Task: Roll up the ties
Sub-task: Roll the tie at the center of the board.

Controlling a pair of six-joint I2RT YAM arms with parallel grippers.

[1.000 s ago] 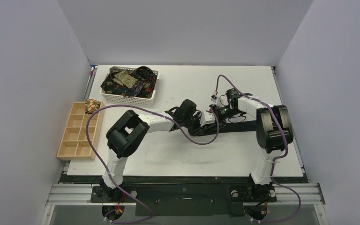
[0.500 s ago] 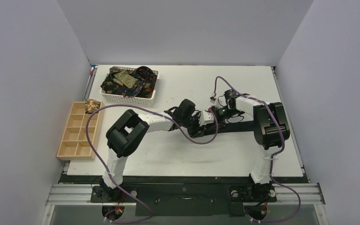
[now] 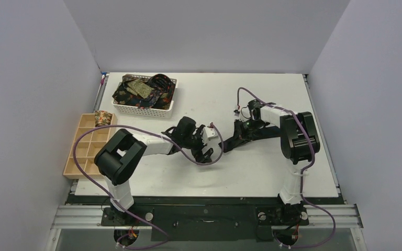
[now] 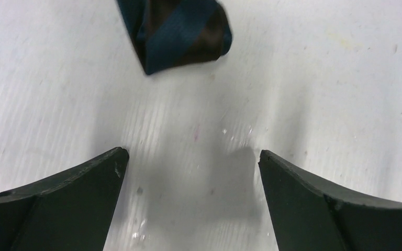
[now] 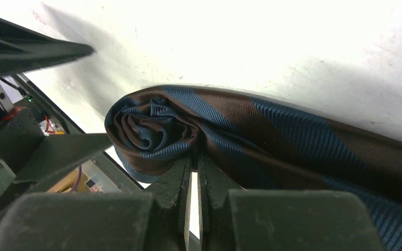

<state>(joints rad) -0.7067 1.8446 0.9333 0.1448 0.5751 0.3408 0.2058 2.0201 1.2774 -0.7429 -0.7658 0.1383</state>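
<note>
Blue-brown striped tie (image 5: 272,130) sits part-rolled, pinched by the right gripper (image 5: 193,170), left gripper (image 4: 191,157) spread wide and empty; eleven-o'clock basket (image 3: 146,111) holds unrolled ties (image 3: 138,90).

1. Striped tie (image 5: 230,130): navy and brown diagonal stripes on a ribbed weave. One end is wound into a loose spiral roll. The rest runs out as a flat strip on the counter (image 3: 272,94). It lies well apart from the white basket (image 3: 145,109), to the right of it and lower in the overhead view.

2. Patterned ties (image 3: 141,91): dark fabric with gold-green figures, unrolled and heaped loosely inside the white basket. One black loop shows at the right rear.

3. Rolled tie (image 3: 102,117): a small compact roll with a gold-red pattern, just left of the white basket.
</note>
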